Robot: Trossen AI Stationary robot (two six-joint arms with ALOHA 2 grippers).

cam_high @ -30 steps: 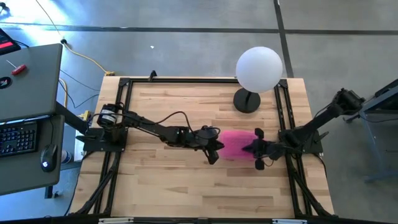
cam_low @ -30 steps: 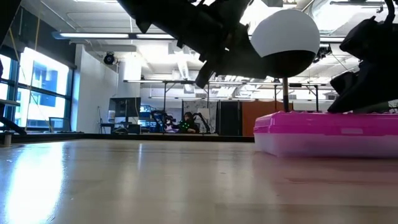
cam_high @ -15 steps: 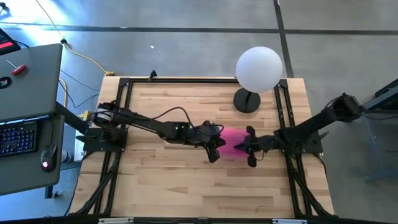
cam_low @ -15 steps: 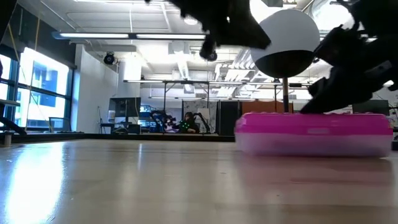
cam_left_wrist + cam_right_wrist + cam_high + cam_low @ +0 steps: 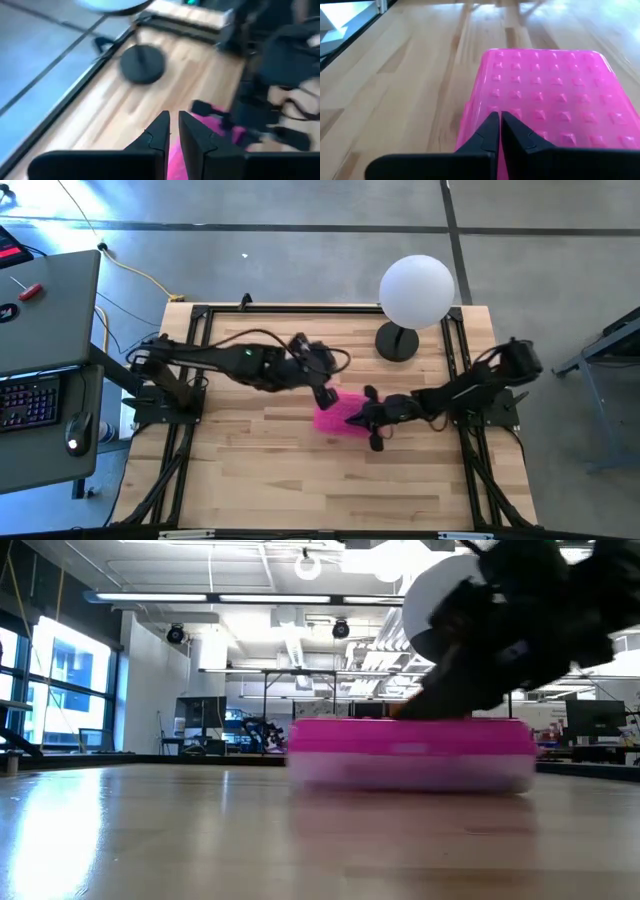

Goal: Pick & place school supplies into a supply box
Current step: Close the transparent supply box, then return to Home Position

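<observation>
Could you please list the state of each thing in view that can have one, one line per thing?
supply box: lid shut, flat on the table, no supplies visible outside it.
right tool: fingers shut, over the box's pink lid.
left tool: fingers nearly together, holding nothing, above the box's end.
globe lamp: upright at the table's far edge.

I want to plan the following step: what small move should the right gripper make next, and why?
Probably lift the right gripper off the pink lid of the supply box. Its fingers look shut, resting on the closed lid; no supplies are visible, and the left gripper hovers beside.
</observation>
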